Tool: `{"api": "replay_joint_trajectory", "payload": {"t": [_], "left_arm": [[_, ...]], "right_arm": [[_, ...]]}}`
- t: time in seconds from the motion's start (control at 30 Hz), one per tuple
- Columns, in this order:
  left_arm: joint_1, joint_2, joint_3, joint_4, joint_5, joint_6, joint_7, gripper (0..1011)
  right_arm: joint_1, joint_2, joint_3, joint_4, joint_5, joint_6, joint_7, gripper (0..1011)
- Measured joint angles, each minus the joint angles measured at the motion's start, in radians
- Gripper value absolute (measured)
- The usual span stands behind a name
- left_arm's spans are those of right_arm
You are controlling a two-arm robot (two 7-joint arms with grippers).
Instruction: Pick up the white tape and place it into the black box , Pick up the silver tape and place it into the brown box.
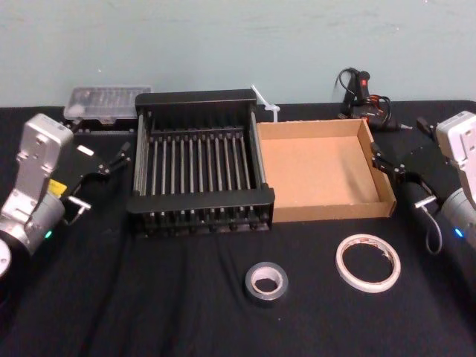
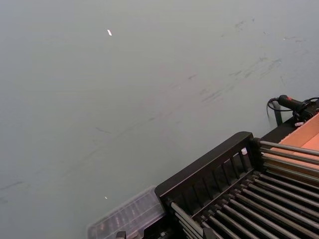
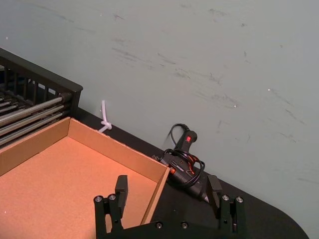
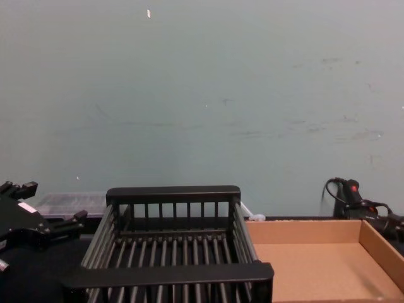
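White tape (image 1: 367,262) at 5 o'clock, silver tape (image 1: 266,280) beside it; left gripper (image 1: 104,168) and right gripper (image 1: 387,164) with jaws apart.

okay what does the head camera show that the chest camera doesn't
Head view alone: the silver tape and the white tape, both flat on the black table in front of the boxes, and the right gripper, open beside the brown box. Chest view alone: a tall stretch of the wall. Shared: the black box, the brown box, and the left gripper, open.
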Motion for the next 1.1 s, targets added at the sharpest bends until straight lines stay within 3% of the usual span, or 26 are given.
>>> {"api": "replay_joint_trajectory", "payload": {"t": [1.1], "left_arm": [[0.000, 0.000, 0.000, 0.000, 0.000, 0.000, 0.000, 1001]], "right_arm": [[0.000, 0.000, 0.000, 0.000, 0.000, 0.000, 0.000, 1002]]}}
